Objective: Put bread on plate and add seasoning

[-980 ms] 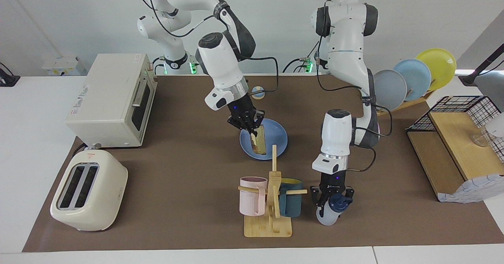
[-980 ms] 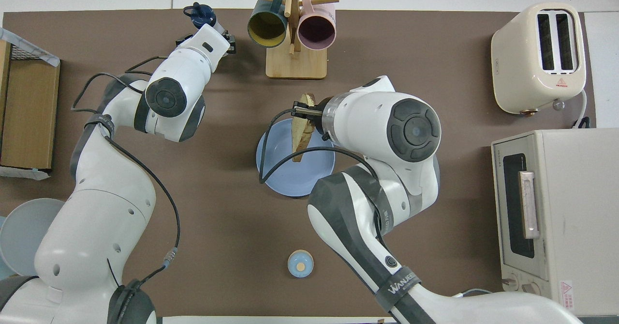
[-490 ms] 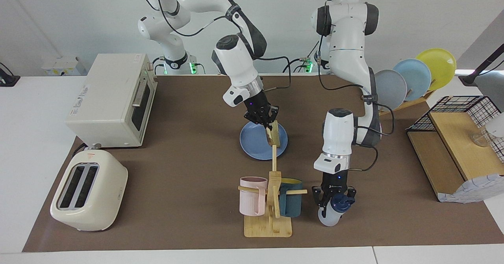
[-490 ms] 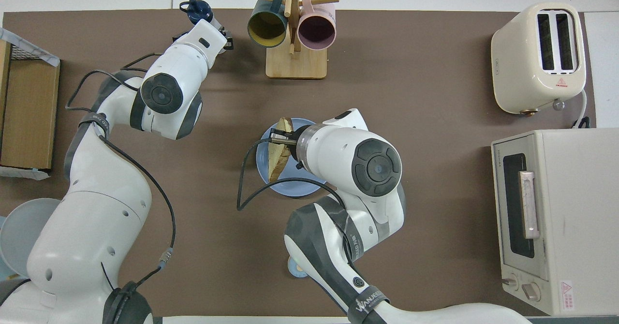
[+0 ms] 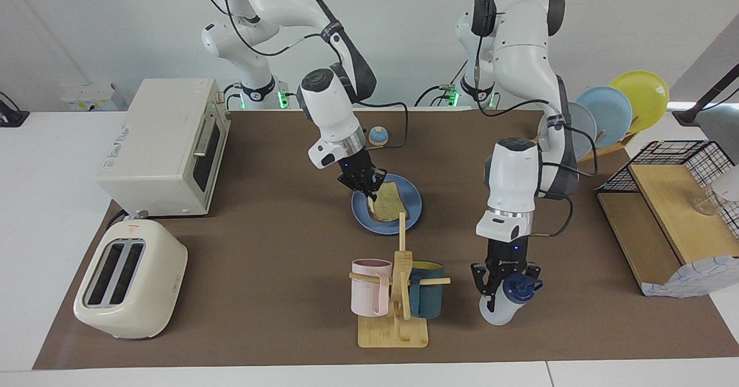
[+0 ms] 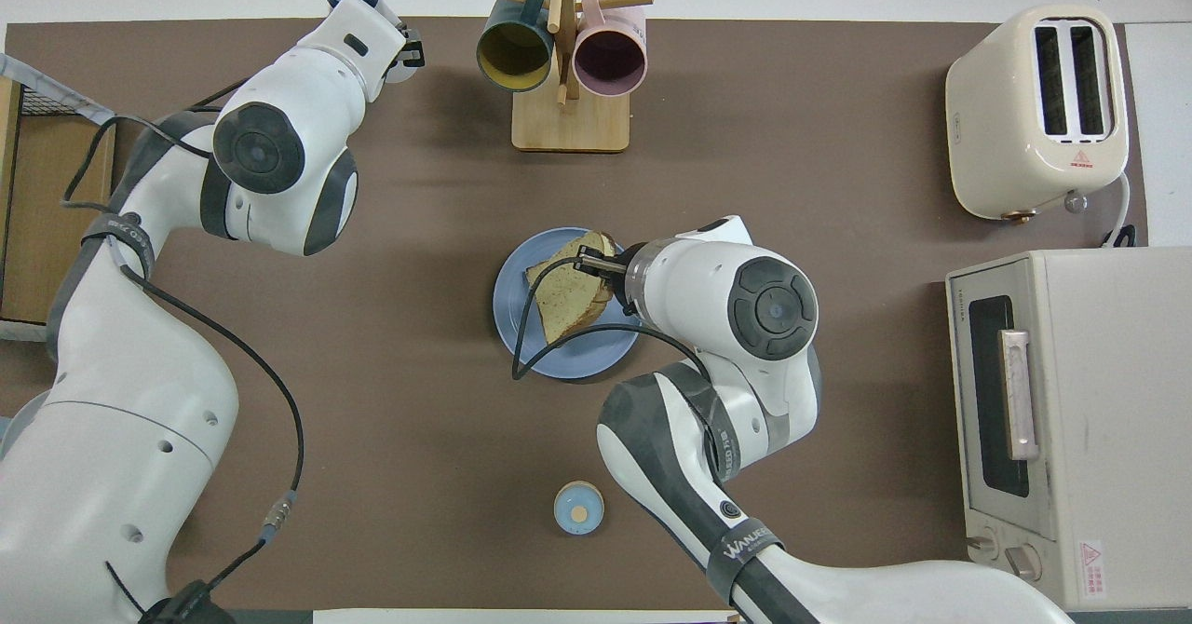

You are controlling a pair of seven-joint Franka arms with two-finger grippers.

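Bread (image 5: 388, 201): held tilted over the blue plate (image 5: 411, 216), one edge in my right jaws (image 5: 371, 189), clamped on the crust.
Seasoning (image 5: 508, 302): bottle in my left jaws (image 5: 501, 283), clenched under its navy cap, over the bench beside the mug rack (image 5: 398, 294).
Risk, bread: if I let go too high, the slice may slide off the plate.
Risk, seasoning: the bottle hangs tilted; carried fast, it may slip or clip the mug rack.

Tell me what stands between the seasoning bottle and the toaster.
The wooden mug rack with a pink mug and a teal mug stands between the seasoning bottle and the toaster, plainest in the facing view.
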